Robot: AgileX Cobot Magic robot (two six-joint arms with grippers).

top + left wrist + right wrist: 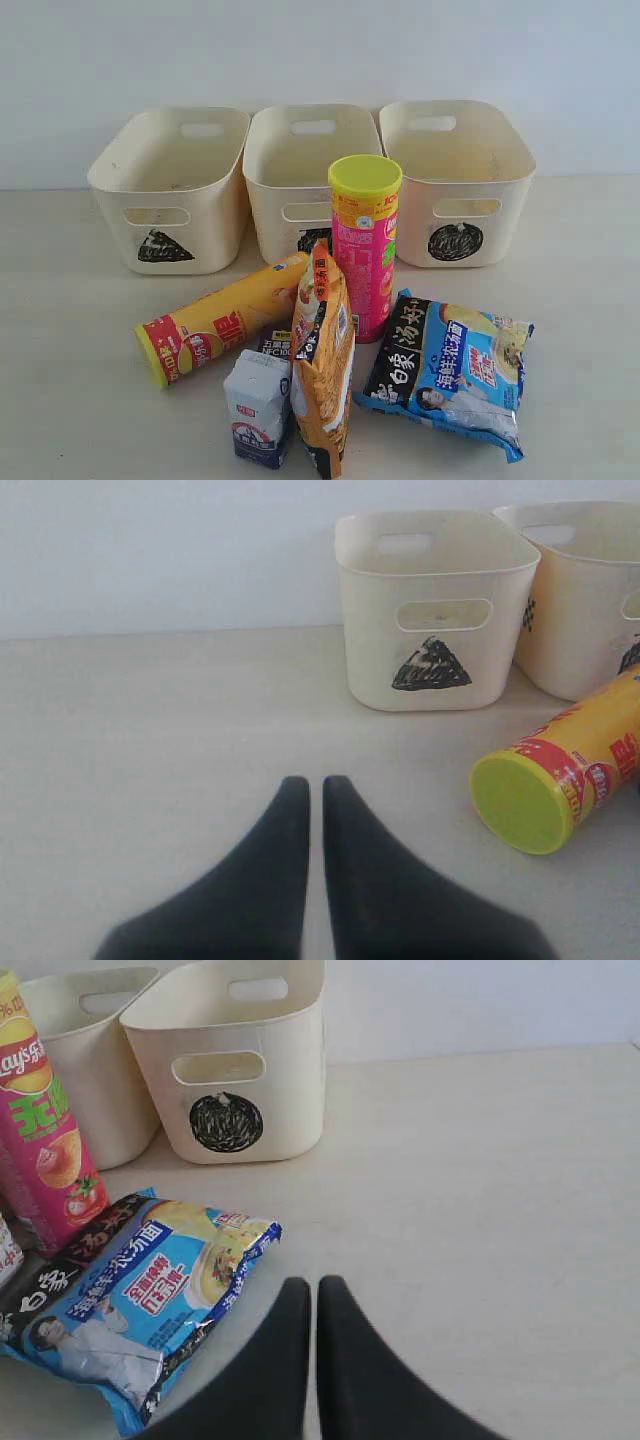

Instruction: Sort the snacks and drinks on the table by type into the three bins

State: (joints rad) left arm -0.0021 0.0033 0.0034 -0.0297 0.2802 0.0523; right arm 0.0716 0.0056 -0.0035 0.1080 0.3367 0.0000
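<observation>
Bench (70,330) stock: snacks (322,370) and drinks (258,410) unsorted, at 6 o'clock of the three bins (270,190); yellow tube (215,322) lying at the cluster's 9 o'clock. Left gripper (315,783) and right gripper (305,1283): pressed together, empty. I'd spread the left one wide and take the tube mid-length, lest it roll.

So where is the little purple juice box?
In the exterior view, the purple juice box sits left of centre, just behind the milk carton, between the lying yellow tube and the standing orange bag.
</observation>
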